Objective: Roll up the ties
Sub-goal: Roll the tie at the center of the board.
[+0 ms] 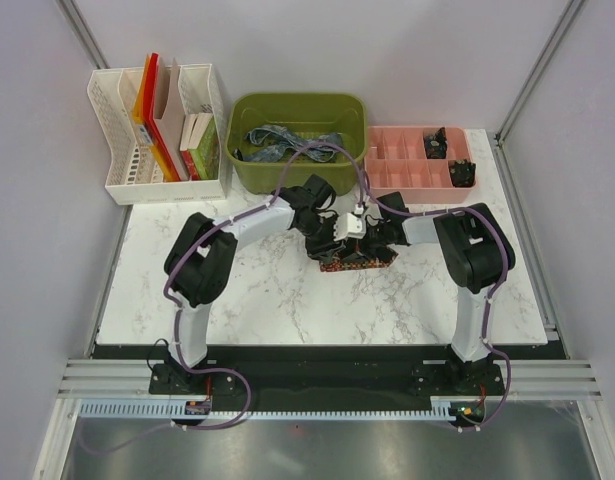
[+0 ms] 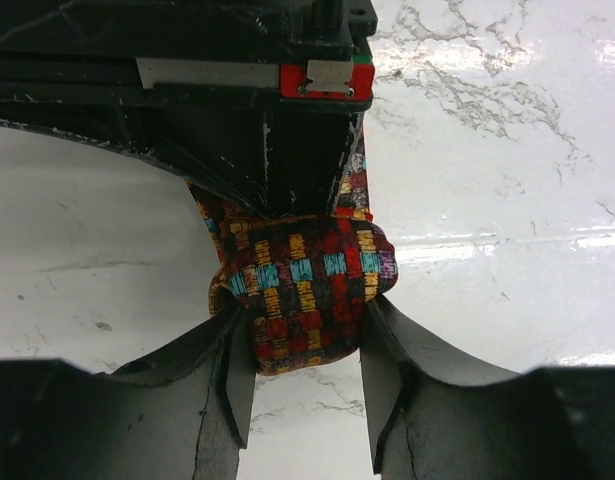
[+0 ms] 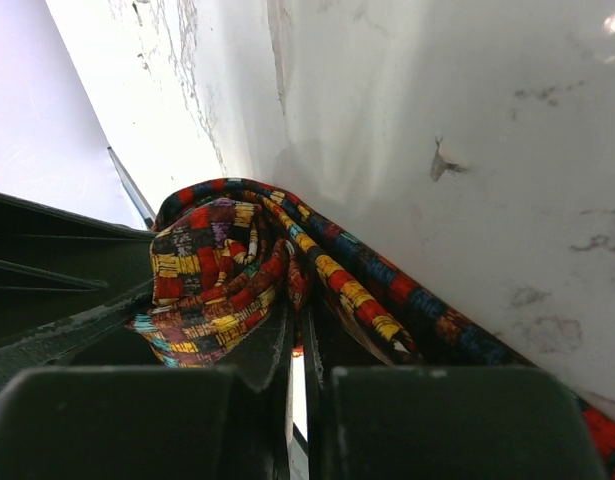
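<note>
Top external: bin holds blue-grey tie; left hand grips roll, right hand closed.

Two arms, top view. Left arm and right arm: white tubular links alternate with bulky black joint housings. A lilac cable runs along each arm and loops free at the elbow.

Left base at 7 o'clock and right base at 5 o'clock: black plates, each with a small orange connector in front.

Left pincer: matte black wedge-shaped fingers, scuffed at the edges. The carriage at 12 o'clock bears a silver strip and a red-and-green tab.

Right pincer: black flat-faced fingers, lightly dusty.
</note>
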{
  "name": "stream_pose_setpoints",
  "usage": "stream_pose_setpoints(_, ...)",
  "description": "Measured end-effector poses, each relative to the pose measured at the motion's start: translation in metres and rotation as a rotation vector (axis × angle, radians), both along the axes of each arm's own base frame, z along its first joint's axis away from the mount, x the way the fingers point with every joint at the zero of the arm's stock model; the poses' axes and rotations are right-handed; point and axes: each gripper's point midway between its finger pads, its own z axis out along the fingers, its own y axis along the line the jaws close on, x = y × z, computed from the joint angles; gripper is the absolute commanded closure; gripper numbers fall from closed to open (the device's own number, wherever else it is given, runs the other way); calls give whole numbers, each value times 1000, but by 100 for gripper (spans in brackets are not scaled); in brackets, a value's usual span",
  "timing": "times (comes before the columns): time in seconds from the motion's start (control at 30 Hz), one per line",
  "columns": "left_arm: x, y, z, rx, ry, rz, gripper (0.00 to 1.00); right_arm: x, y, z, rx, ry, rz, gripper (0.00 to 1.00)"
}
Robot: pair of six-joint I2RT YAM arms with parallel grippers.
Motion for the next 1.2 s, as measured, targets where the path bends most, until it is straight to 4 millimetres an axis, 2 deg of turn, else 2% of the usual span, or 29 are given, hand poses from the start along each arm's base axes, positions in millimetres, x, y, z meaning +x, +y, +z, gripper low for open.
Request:
stream_pose_setpoints(0.2,0,0,-4,45,-1,13,57,0,-1,1,-3,-5,7,81)
stream_pose_setpoints(0.3,-1,1,-7,64,0,13,58,0,-3,2,-10,-7,18,68)
stream_pose_setpoints(0.43,1,3,-9,96,8,19,59,0,-7,6,1,5,22,56)
stream_pose_setpoints(0.77,2,3,-13,141,23,18,60,1,-25,14,-27,1,16,51)
stream_pose_setpoints(0.87,2,0,-13,139,20,12,60,1,-33,18,-32,-2,11,46)
stream_pose_setpoints(0.9,2,-1,-13,139,19,11,60,2,-35,19,-32,-4,9,41)
stream_pose_setpoints(1.0,2,-3,-13,137,17,7,60,4,-38,30,-19,-29,8,36)
stream_pose_setpoints(1.2,2,-5,-13,135,18,4,60,4,-36,47,21,-61,22,39)
